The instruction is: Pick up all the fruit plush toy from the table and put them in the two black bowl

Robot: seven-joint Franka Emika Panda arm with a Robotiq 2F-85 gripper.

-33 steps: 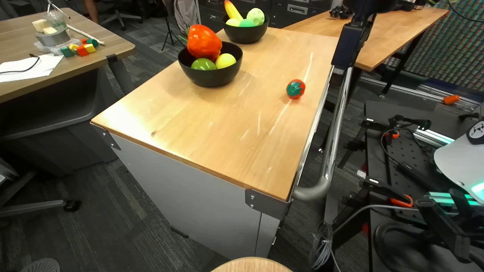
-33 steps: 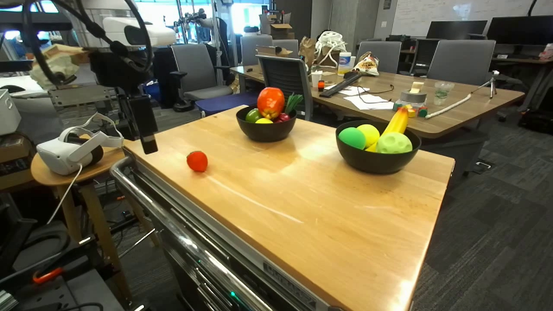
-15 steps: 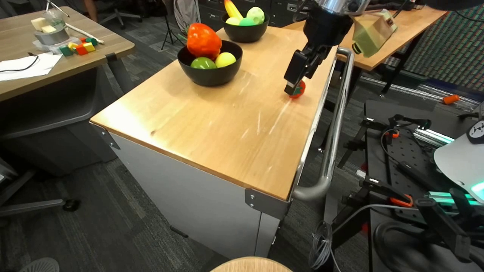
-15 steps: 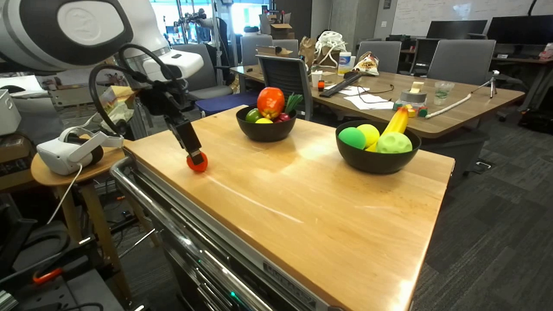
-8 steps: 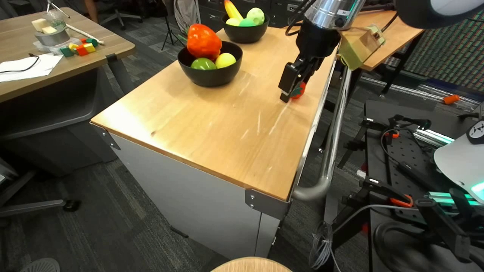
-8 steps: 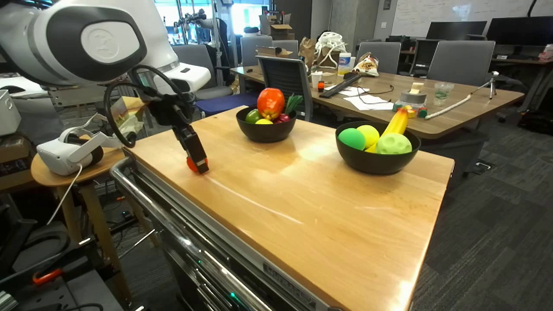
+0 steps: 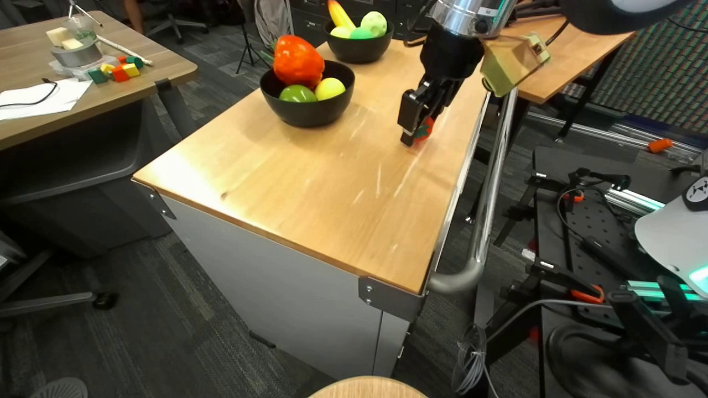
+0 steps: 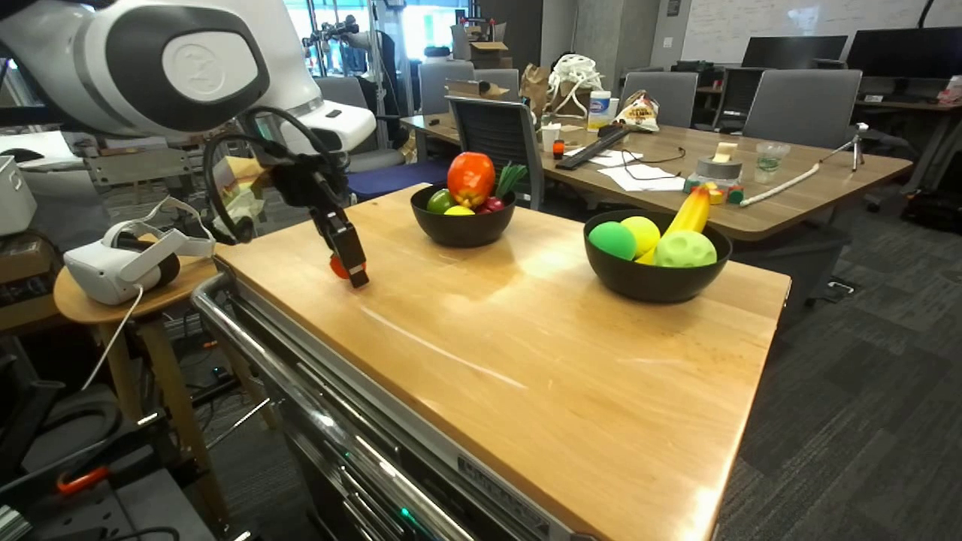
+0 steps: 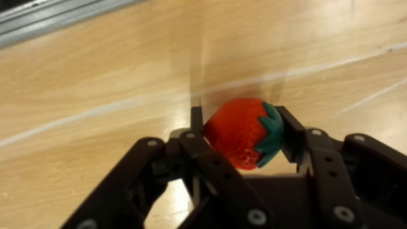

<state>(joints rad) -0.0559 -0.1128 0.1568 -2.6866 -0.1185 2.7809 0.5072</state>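
Note:
My gripper [image 9: 240, 116] is shut on a small red strawberry toy [image 9: 237, 130] with green leaves, one finger at its tip and one at its leafy end. It holds the strawberry just above the wooden table [image 8: 526, 338], near the edge with the metal bar. A black bowl [image 7: 307, 113] holds a big red-orange toy [image 7: 298, 62], a green one [image 7: 297, 94], a yellow one [image 7: 330, 88] and a dark red one with leaves [image 8: 492, 204]. The other black bowl [image 8: 654, 284] holds a banana [image 8: 691, 210], a green ball [image 8: 612, 240], a yellow ball [image 8: 641, 230] and a light green toy [image 8: 685, 249].
A metal bar [image 7: 492, 193] runs along the table's side. A wooden desk [image 8: 812, 173] with papers and blocks stands beyond the table. A stool with a white headset [image 8: 128, 263] stands beside the table in an exterior view.
The arm came down to the strawberry and the gripper closed on it. In the last half second the strawberry rose slightly and moved a little with the gripper toward the nearer bowl.

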